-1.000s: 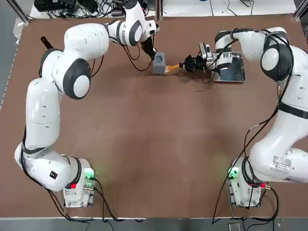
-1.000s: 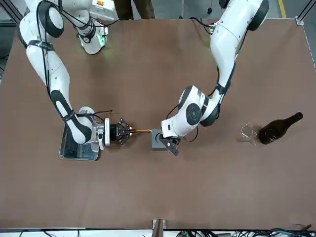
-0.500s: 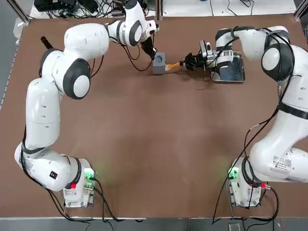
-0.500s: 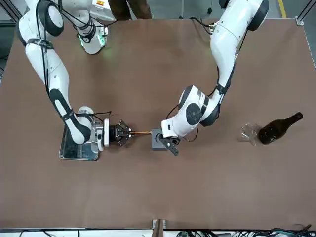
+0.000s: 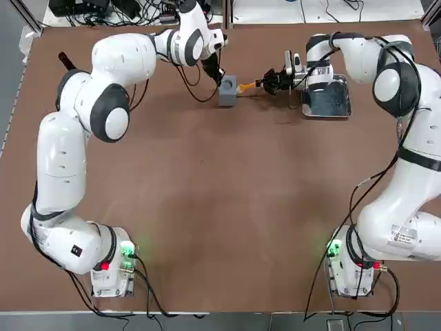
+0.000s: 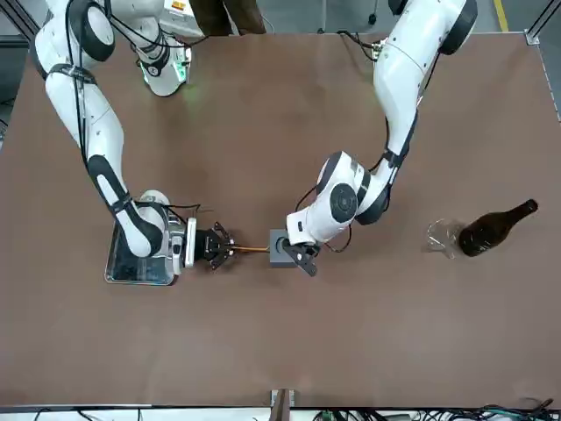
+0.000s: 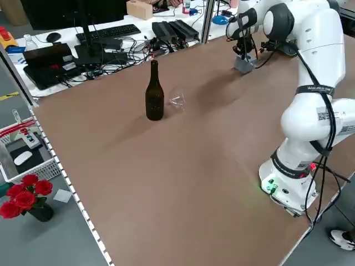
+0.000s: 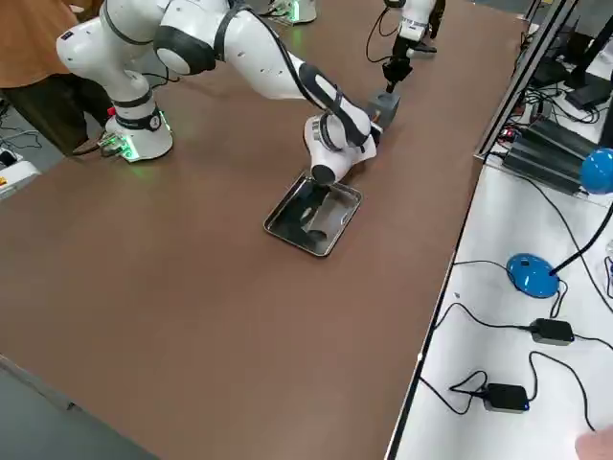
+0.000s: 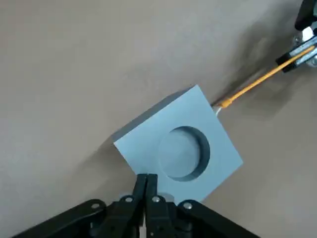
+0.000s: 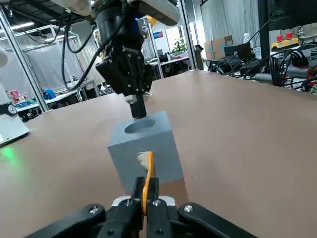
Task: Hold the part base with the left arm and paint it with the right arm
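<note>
Left jaws (image 9: 147,181) shut, tips on top of grey block (image 9: 193,158); right jaws (image 10: 146,186) closed on orange brush (image 10: 148,183), its tip pointing at the block's near side, seemingly touching.

Bench (image 5: 200,200): broad brown top
Floor (image 7: 50,244): grey
Side desk (image 8: 488,287): white, carrying black cables
Monitor (image 7: 72,12): dark, on a cluttered white desk beyond the bench
Curtain (image 10: 223,29): pale, hanging behind stacked cardboard boxes (image 10: 218,46)
Window (image 10: 173,39): bright
Ceiling light (image 10: 37,29): lit strip
</note>
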